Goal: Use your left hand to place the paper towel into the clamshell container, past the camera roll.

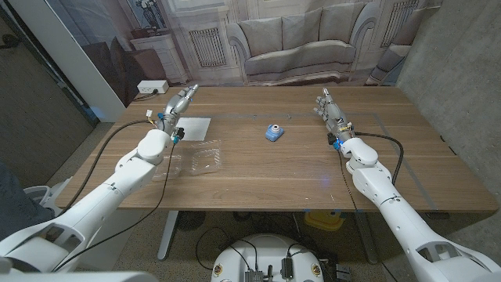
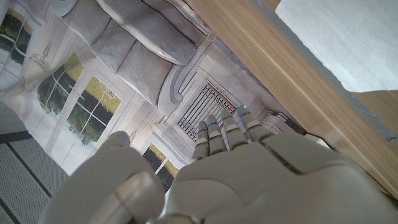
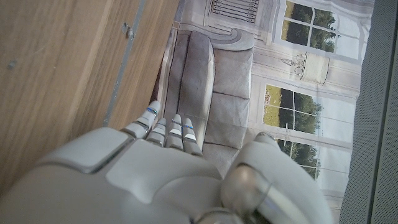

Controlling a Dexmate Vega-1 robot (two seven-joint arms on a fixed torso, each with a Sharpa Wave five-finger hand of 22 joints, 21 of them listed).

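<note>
Behind the wooden bench (image 1: 313, 168) hangs a printed backdrop (image 1: 297, 39) of a grey sofa, windows and a radiator, with a white power strip (image 1: 153, 86) on the bench's far left corner.

Counted on the bench: one white paper towel (image 1: 190, 128), one clear clamshell container (image 1: 196, 162), one blue camera roll (image 1: 273, 133). Two robot hands are in view, one per arm.

One paper towel lies flat near the bench's far left part. The left robot hand (image 1: 177, 103) is raised just beyond the towel's far left corner, its fingers straight, close together and pointing away toward the backdrop; it holds nothing. In the left wrist view the left robot hand (image 2: 249, 168) shows its palm side, fingers extended side by side, thumb apart, with the towel (image 2: 348, 37) lying on the wood to one side of it and not touched.

One clamshell container sits nearer the robot than the towel, just beside the left forearm; being transparent, its outline is hard to read. One camera roll lies near the bench's middle, well apart to the right of both towel and container.

On the far right side, the right robot hand (image 1: 329, 110) is likewise stretched out with fingers together and empty; the right wrist view shows that hand (image 3: 155, 174) over bare wood.
</note>
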